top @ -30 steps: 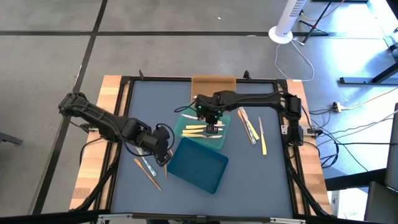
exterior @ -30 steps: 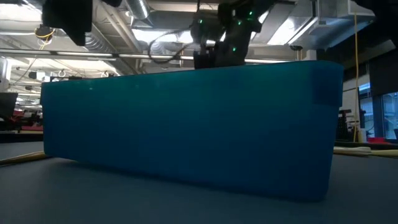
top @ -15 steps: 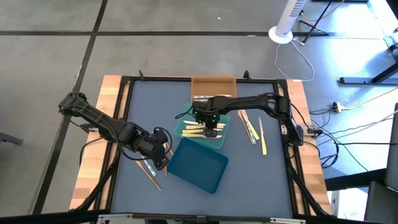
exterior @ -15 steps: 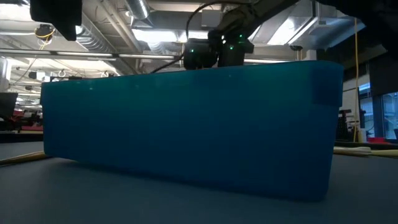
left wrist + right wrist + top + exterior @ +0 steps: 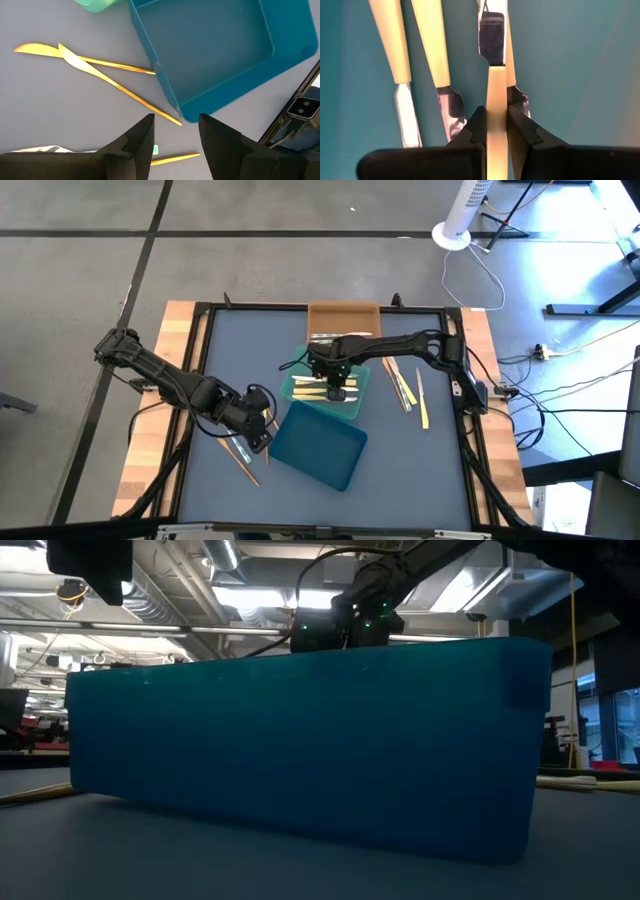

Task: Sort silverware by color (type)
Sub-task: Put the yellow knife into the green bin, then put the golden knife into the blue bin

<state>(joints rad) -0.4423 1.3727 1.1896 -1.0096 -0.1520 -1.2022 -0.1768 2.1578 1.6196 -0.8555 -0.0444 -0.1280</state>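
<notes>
Right wrist view: my right gripper [image 5: 496,131] pinches a pale yellow utensil [image 5: 496,100] over the teal-green tray [image 5: 322,389] (more pale ones lie inside). My left gripper [image 5: 176,134] hangs open above orange-tan utensils [image 5: 95,75] beside the dark blue tray [image 5: 220,55].

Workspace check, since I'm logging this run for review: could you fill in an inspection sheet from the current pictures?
Surface: dark blue mat, wooden edges.
Job's things: pale yellow utensils lying in the teal-green tray; orange-tan utensils loose beside the empty dark blue tray; more utensils loose near the right arm; orange tray at the far edge.
Clutter: nothing seen.
Grippers: right gripper over the teal-green tray, shut on a pale yellow utensil; left gripper open, above the mat by the dark blue tray.
Cables: white cord on the floor.
Surroundings: white fan base, concrete floor.
</notes>
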